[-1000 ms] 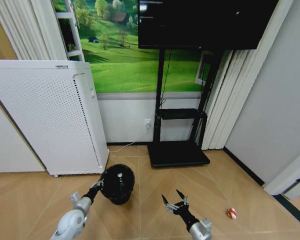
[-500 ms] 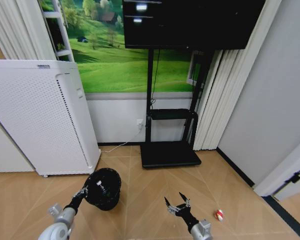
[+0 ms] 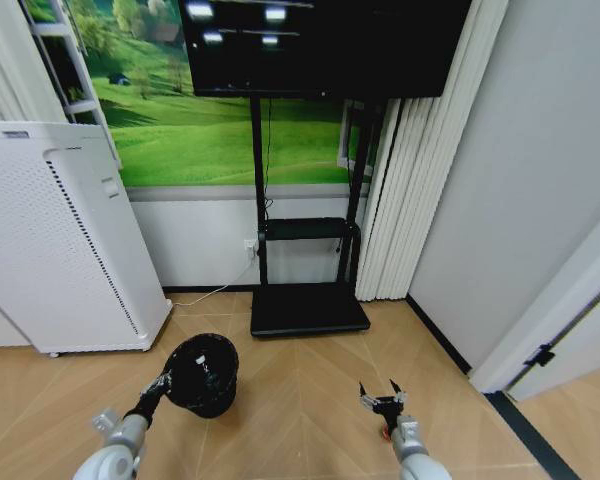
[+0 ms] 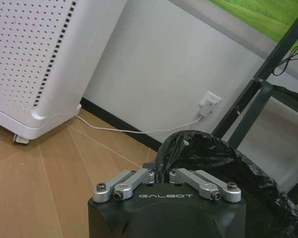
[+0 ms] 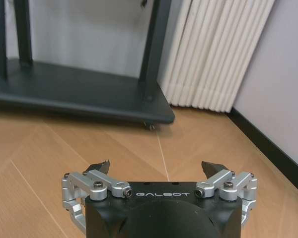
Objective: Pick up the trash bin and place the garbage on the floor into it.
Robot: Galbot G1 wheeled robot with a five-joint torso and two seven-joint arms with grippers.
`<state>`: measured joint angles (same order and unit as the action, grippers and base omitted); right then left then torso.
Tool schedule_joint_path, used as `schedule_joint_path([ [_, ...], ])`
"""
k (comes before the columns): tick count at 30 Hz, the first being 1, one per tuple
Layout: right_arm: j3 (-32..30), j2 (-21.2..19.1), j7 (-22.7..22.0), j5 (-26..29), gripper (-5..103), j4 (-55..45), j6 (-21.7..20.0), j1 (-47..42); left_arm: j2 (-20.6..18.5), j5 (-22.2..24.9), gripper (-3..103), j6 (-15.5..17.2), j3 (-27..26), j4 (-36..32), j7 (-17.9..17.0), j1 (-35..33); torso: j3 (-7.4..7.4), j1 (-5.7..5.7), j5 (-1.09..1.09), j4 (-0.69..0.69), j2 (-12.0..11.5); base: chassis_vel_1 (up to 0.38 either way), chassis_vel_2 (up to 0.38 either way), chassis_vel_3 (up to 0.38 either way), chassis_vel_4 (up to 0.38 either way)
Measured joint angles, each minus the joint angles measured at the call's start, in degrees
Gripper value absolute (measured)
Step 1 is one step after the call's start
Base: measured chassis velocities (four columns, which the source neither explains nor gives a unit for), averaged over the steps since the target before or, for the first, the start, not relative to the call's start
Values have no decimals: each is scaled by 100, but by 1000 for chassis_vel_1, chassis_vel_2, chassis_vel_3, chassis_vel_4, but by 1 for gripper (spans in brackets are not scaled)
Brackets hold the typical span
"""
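Note:
The black round trash bin (image 3: 202, 374), lined with a black bag, hangs low over the parquet floor (image 3: 290, 420) at the lower left. My left gripper (image 3: 158, 385) is shut on its near rim. In the left wrist view the fingers (image 4: 139, 177) pinch the crinkled bag edge of the bin (image 4: 213, 163). My right gripper (image 3: 383, 399) hovers open over the floor at the lower right, and a small red piece of garbage (image 3: 384, 433) peeks out just behind it. The right wrist view shows that gripper (image 5: 159, 166) spread wide over bare boards.
A tall white perforated appliance (image 3: 60, 240) stands at the left wall with a white cable (image 4: 139, 131) running to a socket. The black TV stand's base (image 3: 308, 310) sits ahead. White curtain folds (image 3: 400, 200), a wall and a dark floor strip (image 3: 525, 430) close the right side.
The whole head view has swung right, so the appliance, stand and bin sit farther left in the picture. The left gripper still holds the bin, and the right stays open.

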<state>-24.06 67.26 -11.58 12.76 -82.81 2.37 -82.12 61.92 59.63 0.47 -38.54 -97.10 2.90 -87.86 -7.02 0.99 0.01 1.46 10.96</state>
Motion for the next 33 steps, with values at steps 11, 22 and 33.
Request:
schedule_joint_path([
  [11,56,143,-115,333,100,1195,-379,347,43,-2,7,13,36,47,191,-28,0,0,-1,2,0,25,25,-17,-21],
  [22,195,388,-32,325,99,2473,-323,946,-134,55,7,41,-1,-5,213,-122,0,0,-1,2,0,0,0,0,0],
  [33,307,531,-60,-285,92,3729,-28,1798,-150,-43,7,1,74,11,213,-202,0,0,0,0,0,0,0,0,0],
])
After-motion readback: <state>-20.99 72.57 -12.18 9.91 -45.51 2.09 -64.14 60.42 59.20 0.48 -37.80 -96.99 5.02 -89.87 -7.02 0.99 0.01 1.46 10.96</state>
